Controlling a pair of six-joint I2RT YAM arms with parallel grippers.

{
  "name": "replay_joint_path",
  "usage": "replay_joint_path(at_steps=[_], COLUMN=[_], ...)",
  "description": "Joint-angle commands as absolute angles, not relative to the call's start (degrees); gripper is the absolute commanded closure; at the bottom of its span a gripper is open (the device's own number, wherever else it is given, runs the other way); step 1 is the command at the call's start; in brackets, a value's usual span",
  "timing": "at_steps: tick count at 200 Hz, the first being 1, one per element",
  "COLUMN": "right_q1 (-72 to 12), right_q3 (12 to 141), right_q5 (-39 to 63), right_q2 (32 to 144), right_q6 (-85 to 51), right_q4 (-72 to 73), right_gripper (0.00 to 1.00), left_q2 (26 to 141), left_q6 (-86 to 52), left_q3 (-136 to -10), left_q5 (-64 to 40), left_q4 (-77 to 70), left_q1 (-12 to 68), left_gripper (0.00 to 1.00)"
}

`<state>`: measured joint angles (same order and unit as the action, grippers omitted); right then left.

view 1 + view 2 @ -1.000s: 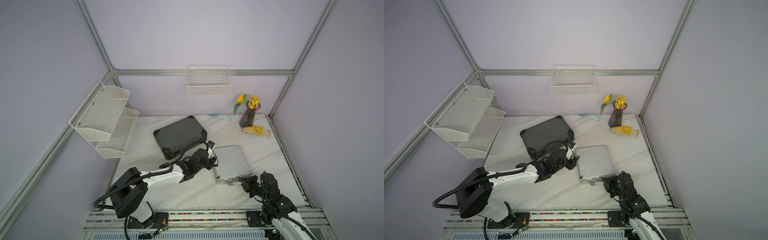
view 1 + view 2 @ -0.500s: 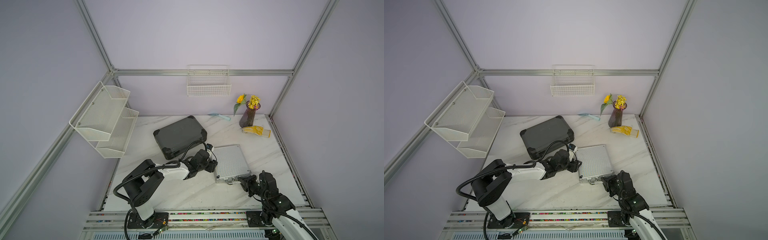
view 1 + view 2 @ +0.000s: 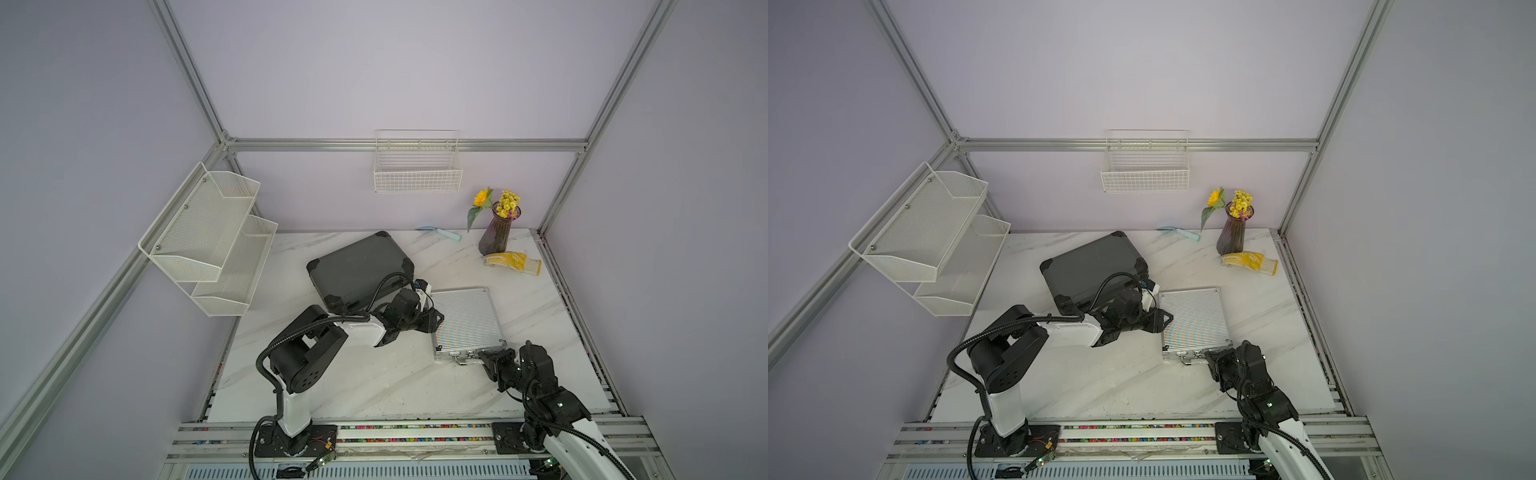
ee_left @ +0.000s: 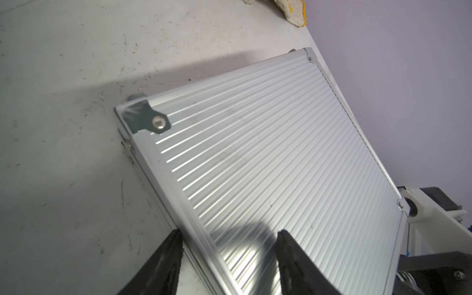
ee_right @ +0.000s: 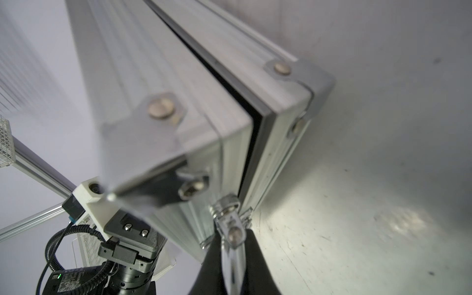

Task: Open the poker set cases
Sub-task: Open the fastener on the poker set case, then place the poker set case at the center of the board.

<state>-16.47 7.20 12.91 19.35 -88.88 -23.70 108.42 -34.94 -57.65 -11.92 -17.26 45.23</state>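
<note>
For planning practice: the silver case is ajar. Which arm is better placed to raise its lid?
Probably left: the left fingers straddle the lid at its side edge; the right fingers are shut on the front handle.

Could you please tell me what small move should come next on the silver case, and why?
Probably lift the right end effector, shut on the chrome handle, slightly upward: the silver case shows a dark gap between lid and base, and the open left end effector straddles its side edge.

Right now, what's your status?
Right gripper shut on silver case's chrome handle, lid cracked. Left gripper open astride its side edge. Grey case shut, left arm's cable arcing over it.
</note>
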Motion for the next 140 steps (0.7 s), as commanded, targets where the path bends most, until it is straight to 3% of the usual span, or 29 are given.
replay_joint_path(at_steps=[1, 140], right_q1=[-16.93, -16.96], right_q3=[4.75, 4.66], right_q5=[14.27, 12.32], right_q2=[18.77, 19.35], right_q6=[-91.23, -92.56], right_q4=[-23.36, -24.52], right_gripper=[1.0, 1.0], left_q2=[111.49, 112.06], left_q6=[-37.75, -42.23], left_q3=[-60.86, -62.08], left_q5=[-17.09, -13.3], left_q4=[-19.55, -19.7], left_q1=[45.96, 46.05], left_gripper=[0.4, 0.42])
